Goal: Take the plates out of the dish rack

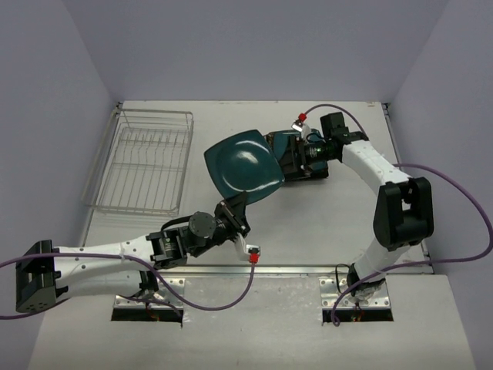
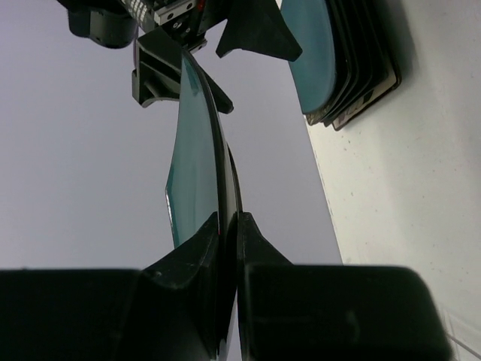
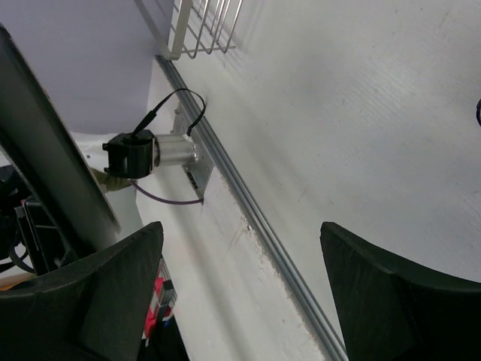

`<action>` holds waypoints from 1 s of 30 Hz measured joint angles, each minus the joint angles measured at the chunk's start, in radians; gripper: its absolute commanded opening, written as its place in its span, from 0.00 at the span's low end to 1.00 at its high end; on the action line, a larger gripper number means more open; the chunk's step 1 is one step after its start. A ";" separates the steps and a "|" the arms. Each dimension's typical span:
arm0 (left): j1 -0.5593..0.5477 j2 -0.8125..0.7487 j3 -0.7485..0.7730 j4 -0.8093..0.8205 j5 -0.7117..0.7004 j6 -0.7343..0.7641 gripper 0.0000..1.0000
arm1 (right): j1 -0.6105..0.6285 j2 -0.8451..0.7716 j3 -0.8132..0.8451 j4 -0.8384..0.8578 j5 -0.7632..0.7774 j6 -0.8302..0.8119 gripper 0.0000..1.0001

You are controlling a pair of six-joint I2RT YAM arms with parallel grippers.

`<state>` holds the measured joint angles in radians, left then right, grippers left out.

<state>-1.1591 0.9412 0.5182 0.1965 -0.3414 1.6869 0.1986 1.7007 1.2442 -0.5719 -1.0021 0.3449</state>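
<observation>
Fingers of the left gripper are clamped on the near rim of a teal plate, which is held tilted just right of the dish rack. The right gripper is spread wide at the plate's far rim, and nothing is gripped by it. The plate is thin, glazed and squarish with rounded corners. It could pivot or slip from so narrow a pinch if it is released too early. No plate is seen in the rack's thin silvery wire bars. A stack of plates lies farther right of the rack.

Teal plate tilted midair, wire rack far left
</observation>
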 measured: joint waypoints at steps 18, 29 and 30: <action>0.000 0.002 0.006 -0.023 -0.043 -0.102 0.00 | -0.087 -0.023 0.025 0.245 -0.180 0.269 0.87; -0.001 0.030 0.032 -0.029 -0.044 -0.139 0.00 | 0.022 0.040 0.025 0.266 -0.201 0.316 0.51; -0.001 0.032 0.035 -0.029 -0.044 -0.142 0.00 | 0.025 0.044 0.028 0.266 -0.200 0.314 0.44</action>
<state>-1.1599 0.9729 0.5528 0.1673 -0.3859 1.5453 0.2238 1.7443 1.2719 -0.3060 -1.2019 0.6585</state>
